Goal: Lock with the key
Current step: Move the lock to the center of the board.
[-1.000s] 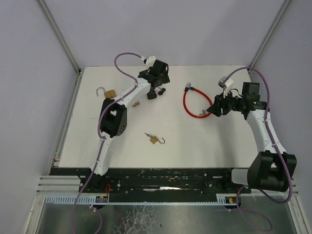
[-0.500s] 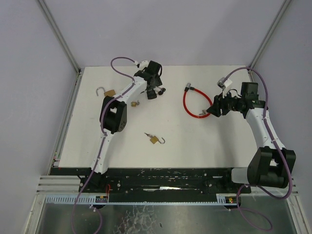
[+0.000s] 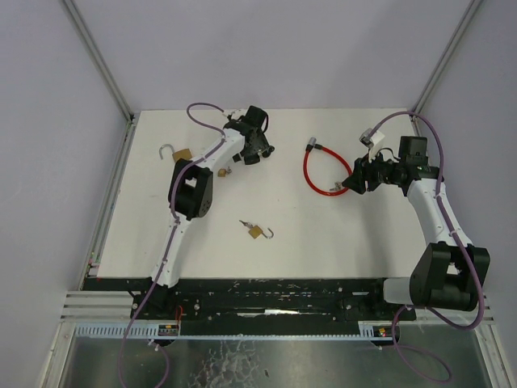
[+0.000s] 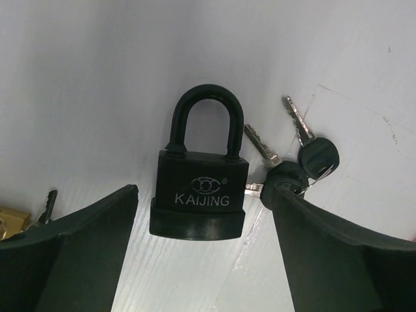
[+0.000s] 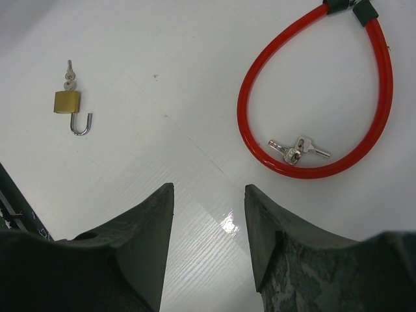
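Black padlock (image 4: pixel 198 198): matte, blocky body with raised "KAIJING" lettering and a thicker base. Its rounded shackle is seated at both ends. It lies flat on the table (image 3: pixel 323 234), just left of centre.
Black-headed keys (image 4: pixel 284 177): three on a ring, with round dark heads and toothed silver blades. They lie just beside the padlock's right side. Whether one touches the body is hard to tell.
Left gripper (image 4: pixel 204 195): the dark, wedge-shaped fingers stand apart on either side of the padlock, and neither touches it.
Right gripper (image 5: pixel 209 192): the rough-textured fingers are spread, with only bare table between them.
Red cable lock (image 5: pixel 305 173): a glossy tube bent in a loop. Its black ends are cut off at the top of the right wrist view.
Silver keys (image 5: pixel 296 151): a small pair inside the loop.
Brass padlock (image 5: pixel 67 102): a square body with the hook shackle open and a key in it.
Brass edge (image 4: pixel 10 218): mostly cropped by the frame, with a key beside it.
Overhead: the black padlock is partly hidden under the left gripper.
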`<action>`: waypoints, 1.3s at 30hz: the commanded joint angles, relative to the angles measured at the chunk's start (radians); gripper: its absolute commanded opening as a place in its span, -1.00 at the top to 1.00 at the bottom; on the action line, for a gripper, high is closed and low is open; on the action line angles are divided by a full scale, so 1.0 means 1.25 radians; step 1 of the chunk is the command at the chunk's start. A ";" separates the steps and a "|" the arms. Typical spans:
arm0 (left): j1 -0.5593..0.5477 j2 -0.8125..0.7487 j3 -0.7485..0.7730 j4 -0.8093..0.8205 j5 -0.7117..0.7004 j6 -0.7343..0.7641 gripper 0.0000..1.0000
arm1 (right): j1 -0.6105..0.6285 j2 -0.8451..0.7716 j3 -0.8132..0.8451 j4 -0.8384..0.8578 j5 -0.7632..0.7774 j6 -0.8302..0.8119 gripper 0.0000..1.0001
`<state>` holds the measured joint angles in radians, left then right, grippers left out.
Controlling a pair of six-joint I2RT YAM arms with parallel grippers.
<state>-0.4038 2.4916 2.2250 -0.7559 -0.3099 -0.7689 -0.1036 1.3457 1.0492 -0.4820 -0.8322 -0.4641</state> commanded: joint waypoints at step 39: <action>0.027 -0.099 -0.154 0.136 0.125 -0.063 0.75 | 0.004 -0.009 0.010 -0.016 -0.071 -0.023 -0.09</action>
<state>-0.3809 2.4687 2.1395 -0.7189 -0.2119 -0.8200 -0.1036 1.3613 1.0492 -0.4896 -0.8734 -0.4725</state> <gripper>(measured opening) 0.566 0.543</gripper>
